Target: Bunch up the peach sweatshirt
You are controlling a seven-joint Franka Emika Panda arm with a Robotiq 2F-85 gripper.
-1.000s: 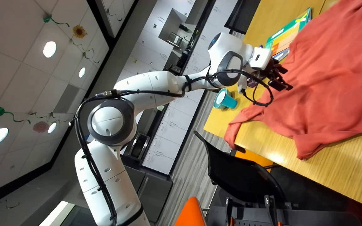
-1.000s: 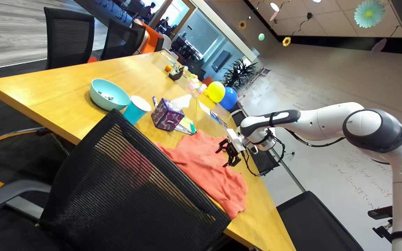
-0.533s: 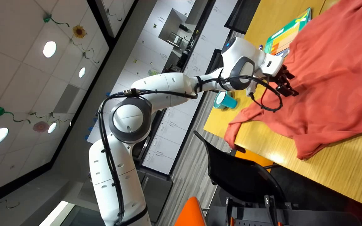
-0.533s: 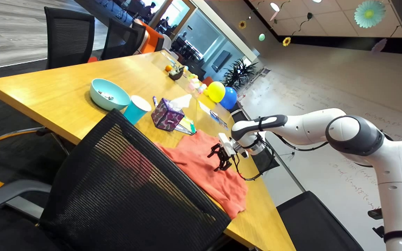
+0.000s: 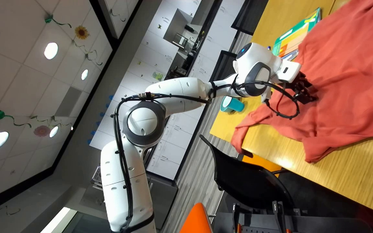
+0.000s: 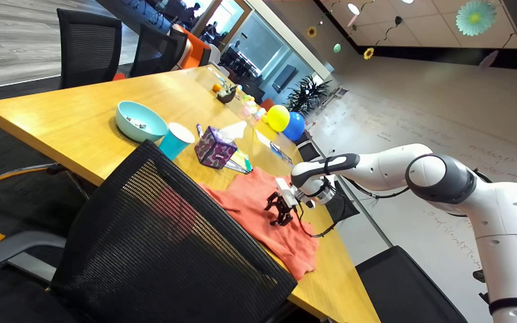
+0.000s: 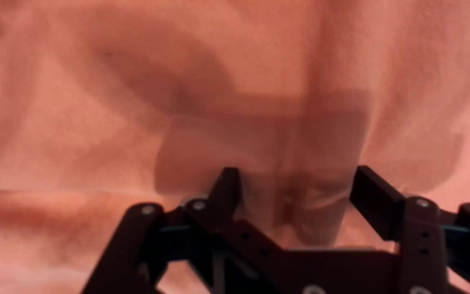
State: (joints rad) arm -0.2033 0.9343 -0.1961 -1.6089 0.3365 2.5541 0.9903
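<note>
The peach sweatshirt [image 5: 351, 90] lies spread, with some wrinkles, on the wooden table [image 5: 345, 174]. One sleeve hangs over the table edge. It also shows in an exterior view [image 6: 249, 197], partly hidden behind a chair, and fills the wrist view [image 7: 267, 49]. My gripper [image 5: 312, 92] points down at the middle of the sweatshirt; it also shows in an exterior view [image 6: 270, 215]. In the wrist view the gripper [image 7: 296, 169] has its fingers wide apart, with a shadowed fold of fabric below and between them. I cannot tell whether the fingertips touch the fabric.
A green-and-yellow booklet [image 5: 296, 32] lies beside the sweatshirt. A teal cup [image 6: 176, 141], a teal bowl [image 6: 144, 119] and a purple tissue box [image 6: 214, 150] stand on the table. A black mesh chair [image 6: 164, 251] stands at the table edge.
My gripper has moved down and further over the sweatshirt, rightward in an exterior view and leftward in an exterior view. Its fingers stay apart. The sweatshirt looks almost unchanged.
</note>
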